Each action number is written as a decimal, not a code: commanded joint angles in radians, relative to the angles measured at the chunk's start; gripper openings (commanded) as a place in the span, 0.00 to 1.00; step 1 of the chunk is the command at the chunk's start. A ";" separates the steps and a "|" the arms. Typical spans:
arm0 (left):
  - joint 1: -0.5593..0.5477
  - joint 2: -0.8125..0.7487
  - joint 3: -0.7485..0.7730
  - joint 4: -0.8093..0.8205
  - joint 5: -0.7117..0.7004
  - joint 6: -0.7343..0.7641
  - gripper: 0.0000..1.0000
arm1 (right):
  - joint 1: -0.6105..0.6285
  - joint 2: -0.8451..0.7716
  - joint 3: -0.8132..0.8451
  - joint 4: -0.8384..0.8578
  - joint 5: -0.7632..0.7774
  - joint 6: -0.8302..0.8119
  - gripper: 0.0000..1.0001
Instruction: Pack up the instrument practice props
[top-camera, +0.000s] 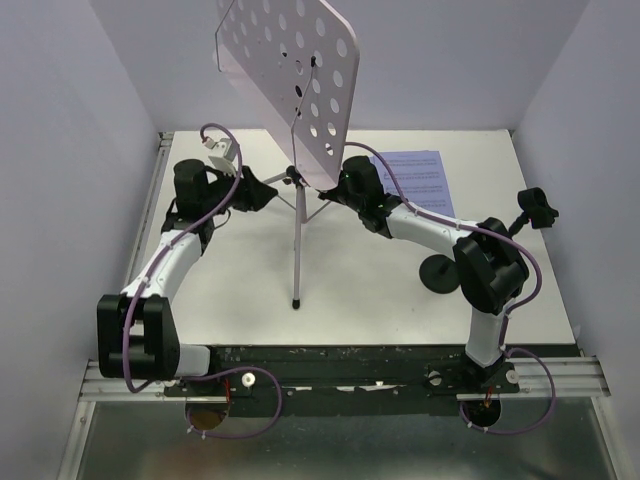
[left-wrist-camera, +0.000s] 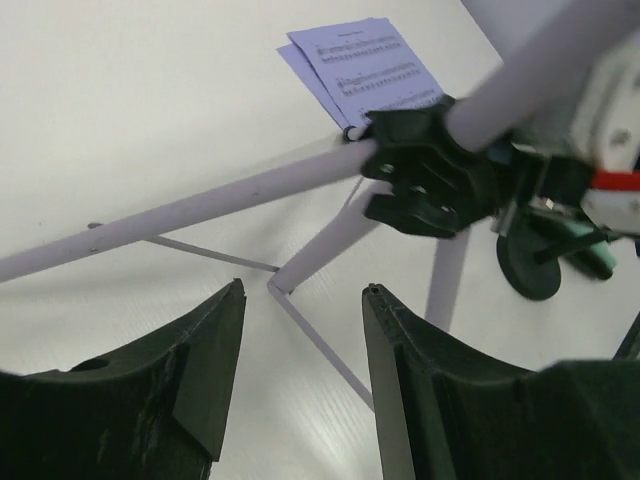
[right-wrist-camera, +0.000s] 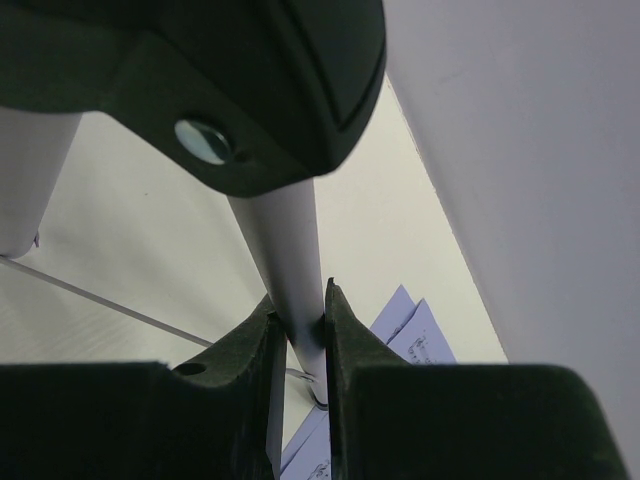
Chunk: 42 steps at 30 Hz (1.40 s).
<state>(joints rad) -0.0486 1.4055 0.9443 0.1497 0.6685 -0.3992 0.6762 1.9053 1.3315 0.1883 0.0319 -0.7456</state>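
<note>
The silver tripod leg, smooth and round, was pinched in the right gripper; the left gripper gaped open.

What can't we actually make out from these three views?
- Top external: the lilac plate is cut off by the top edge and hides where the right gripper meets the pole.
- Left wrist: the teal microphone is a blurred sliver behind the black hub.
- Sheet music: notes too small to read; right arm covers its near edge.
</note>
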 joint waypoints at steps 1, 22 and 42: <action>-0.034 -0.071 -0.070 0.099 0.092 0.267 0.60 | 0.034 0.063 -0.060 -0.302 -0.082 0.080 0.00; -0.092 -0.010 0.028 0.151 0.088 0.243 0.57 | 0.037 0.055 -0.068 -0.299 -0.081 0.075 0.00; -0.050 0.047 0.097 0.169 -0.121 -0.004 0.55 | 0.037 0.060 -0.066 -0.308 -0.086 0.086 0.00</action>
<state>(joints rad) -0.1284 1.4082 0.9787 0.2478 0.6670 -0.3038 0.6762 1.9053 1.3319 0.1875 0.0319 -0.7456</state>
